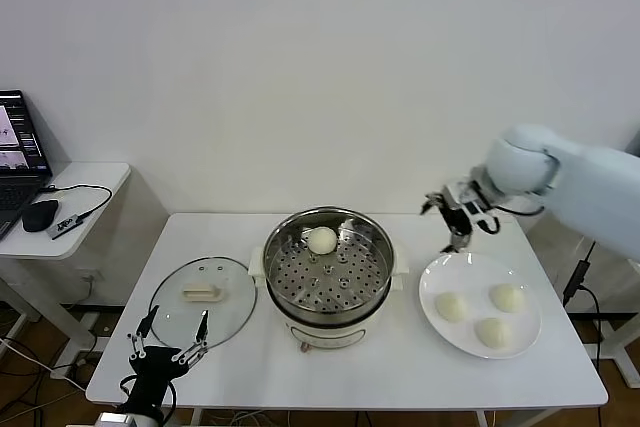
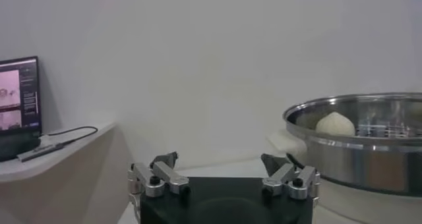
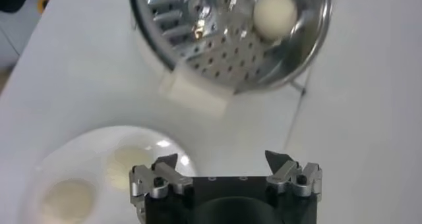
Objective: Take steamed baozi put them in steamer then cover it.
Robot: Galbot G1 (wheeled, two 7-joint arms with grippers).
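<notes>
The steamer (image 1: 375, 237) stands mid-table, uncovered, with one baozi (image 1: 322, 239) on the far side of its perforated tray. Three more baozi (image 1: 451, 306) (image 1: 507, 297) (image 1: 491, 332) lie on a white plate (image 1: 433, 278) to its right. The cover (image 1: 235, 292) lies flat on the table left of the pot. My right gripper (image 1: 452, 223) hangs open and empty above the table behind the plate; its wrist view shows the steamer (image 3: 158, 21), the baozi (image 3: 275, 12) inside and the plate (image 3: 86, 143). My left gripper (image 1: 170, 330) is open and empty at the table's front left, beside the cover.
A side table (image 1: 90, 182) with a laptop (image 1: 18, 152), a mouse (image 1: 40, 215) and a cable stands at the left. The white wall is close behind the table. The plate sits near the table's right edge.
</notes>
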